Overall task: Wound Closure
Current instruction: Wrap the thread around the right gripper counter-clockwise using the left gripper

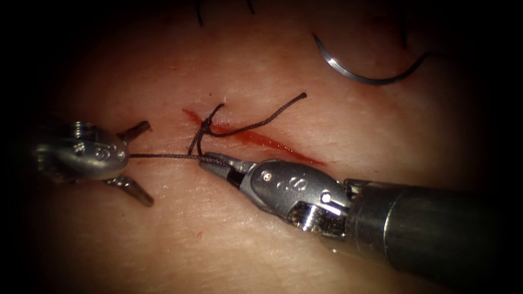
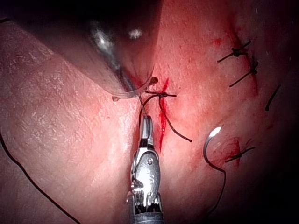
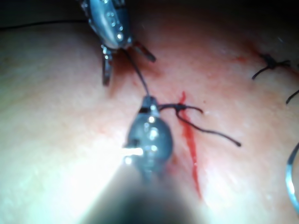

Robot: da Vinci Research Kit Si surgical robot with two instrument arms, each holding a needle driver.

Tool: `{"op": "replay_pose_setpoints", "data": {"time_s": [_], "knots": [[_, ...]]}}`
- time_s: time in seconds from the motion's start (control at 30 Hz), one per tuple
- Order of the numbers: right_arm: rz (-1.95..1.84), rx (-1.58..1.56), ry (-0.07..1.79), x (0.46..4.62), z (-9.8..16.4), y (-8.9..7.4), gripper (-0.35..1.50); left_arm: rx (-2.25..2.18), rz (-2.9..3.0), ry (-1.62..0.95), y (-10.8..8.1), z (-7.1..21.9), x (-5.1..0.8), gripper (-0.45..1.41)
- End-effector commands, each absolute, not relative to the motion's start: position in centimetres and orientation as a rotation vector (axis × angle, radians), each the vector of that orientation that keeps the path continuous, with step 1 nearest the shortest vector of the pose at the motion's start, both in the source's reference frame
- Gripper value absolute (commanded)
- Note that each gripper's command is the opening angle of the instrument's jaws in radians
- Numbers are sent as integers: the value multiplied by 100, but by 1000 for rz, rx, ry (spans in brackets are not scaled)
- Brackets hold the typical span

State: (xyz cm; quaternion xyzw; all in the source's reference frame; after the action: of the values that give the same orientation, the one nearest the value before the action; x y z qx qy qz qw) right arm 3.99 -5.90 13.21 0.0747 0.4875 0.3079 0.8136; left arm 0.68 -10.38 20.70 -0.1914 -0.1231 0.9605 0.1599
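Left of red cut, left arm's silver tool has jaws spread wide, holding nothing. Right arm's steel tool pinches dark braided thread near knot. Curved steel needle lies free on pale pork tissue, upper right, not in tissue.

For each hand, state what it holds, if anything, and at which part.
The right hand grips the thread just left of the knot at the cut. The left hand is open, holding nothing. The needle lies free on the tissue.
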Motion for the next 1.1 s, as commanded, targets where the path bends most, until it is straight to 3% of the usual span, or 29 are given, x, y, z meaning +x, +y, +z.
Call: {"op": "replay_pose_setpoints", "data": {"time_s": [0.03,0.17,0.23,0.27,0.37,0.4,0.77,0.87,0.9,0.97,1.1], "knots": [[661,164,1042,406,1328,-592,-35,-538,2737,-347,-1044,2075,65,122],[661,164,1045,405,1327,-592,-35,-527,2739,-338,-1044,2074,71,120],[660,165,1046,406,1326,-594,-35,-527,2739,-338,-1043,2075,72,108],[660,165,1046,406,1325,-594,-35,-528,2740,-338,-1042,2076,74,71],[655,162,1046,406,1325,-594,-35,-528,2740,-339,-1042,2076,75,22],[655,162,1046,406,1325,-594,-35,-529,2742,-339,-1043,2076,77,-45],[645,151,1060,401,1319,-591,-35,-520,2748,-322,-1041,2067,101,-45],[652,146,1080,399,1314,-587,99,-514,2748,-319,-1042,2062,103,-45],[652,150,1081,396,1311,-585,126,-512,2749,-316,-1042,2061,104,-45],[645,155,1083,389,1304,-584,146,-508,2751,-311,-1042,2061,105,-45],[596,222,1113,364,1286,-588,148,-502,2753,-301,-1041,2062,105,-45]]}}
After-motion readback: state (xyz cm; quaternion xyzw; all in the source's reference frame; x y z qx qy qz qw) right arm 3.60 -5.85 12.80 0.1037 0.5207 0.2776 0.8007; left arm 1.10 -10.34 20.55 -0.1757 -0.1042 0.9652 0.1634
